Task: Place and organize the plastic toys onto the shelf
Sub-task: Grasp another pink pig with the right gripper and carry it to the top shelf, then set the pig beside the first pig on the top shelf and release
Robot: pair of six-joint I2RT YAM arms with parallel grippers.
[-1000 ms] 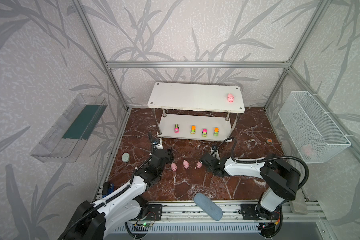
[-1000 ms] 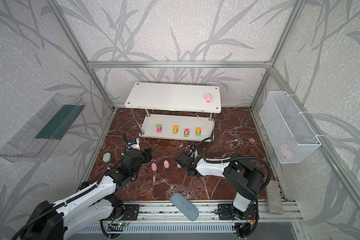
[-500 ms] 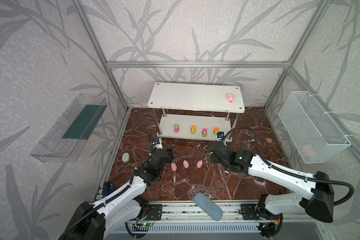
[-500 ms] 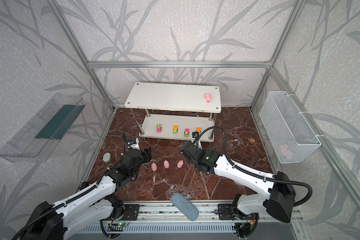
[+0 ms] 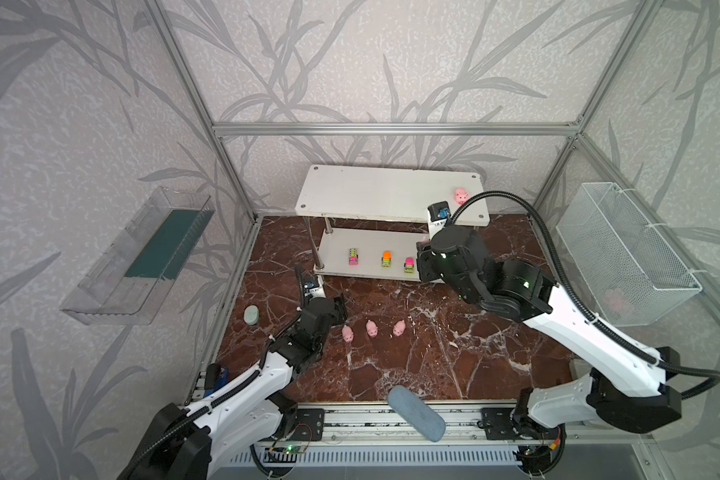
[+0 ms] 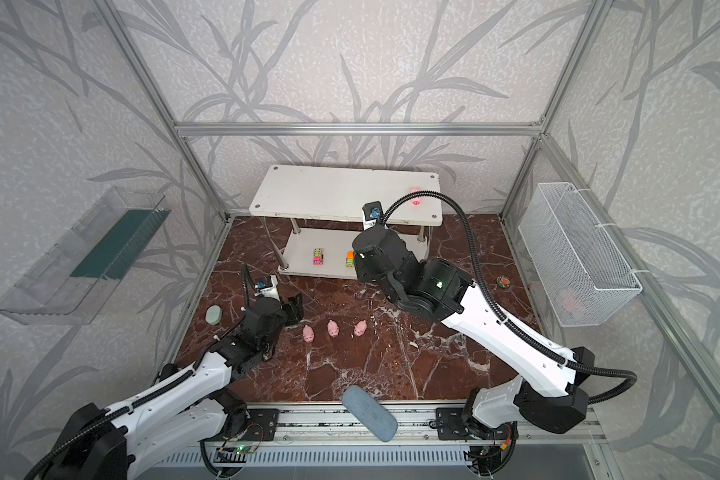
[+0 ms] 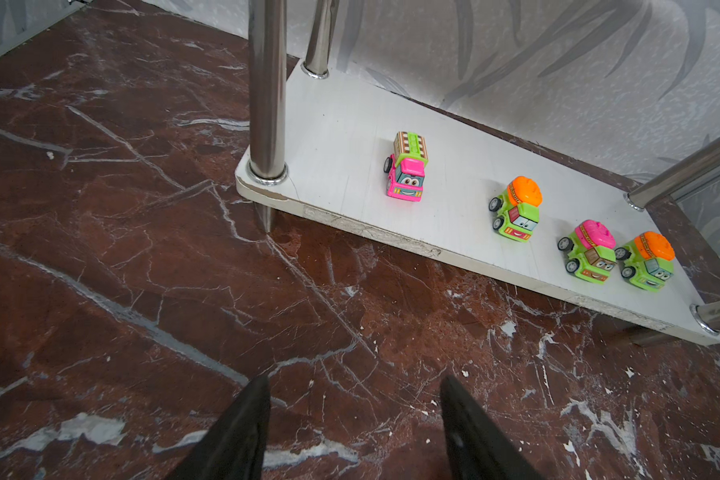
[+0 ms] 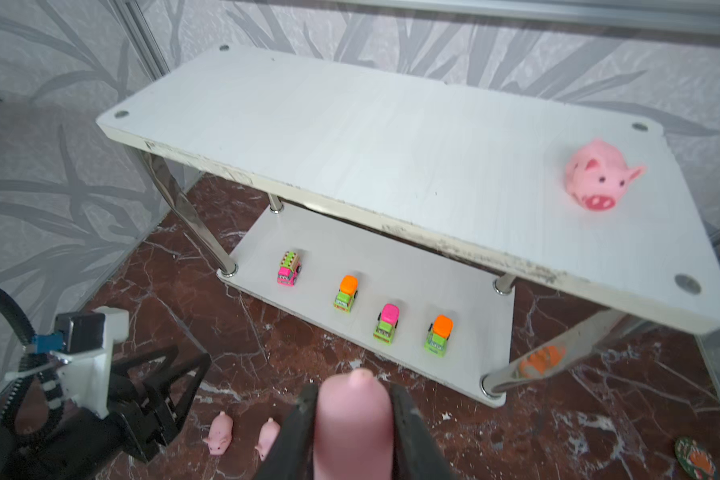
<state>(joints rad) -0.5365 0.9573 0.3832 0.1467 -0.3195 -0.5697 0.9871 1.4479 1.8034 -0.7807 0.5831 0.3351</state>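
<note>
My right gripper (image 8: 352,399) is shut on a pink pig (image 8: 354,419) and hangs in front of the white shelf (image 5: 383,191), well above its lower board. In a top view the right gripper (image 5: 422,249) hides one truck. Another pig (image 8: 595,178) lies at the right end of the top board. Several green trucks (image 7: 516,212) stand in a row on the lower board. Three pigs (image 5: 372,328) sit in a line on the floor. Just left of them my left gripper (image 5: 341,305) is open and empty, low over the floor.
A pale-green oval object (image 5: 251,314) lies by the left wall. A blue-grey pad (image 5: 416,412) rests on the front rail. A clear tray (image 5: 142,253) hangs on the left wall and a wire basket (image 5: 624,253) on the right. A small orange disc (image 6: 504,281) lies on the floor at right.
The right gripper has risen from the floor beside the row of pigs and moved back toward the shelf with a pig in it. The left arm has not moved.
</note>
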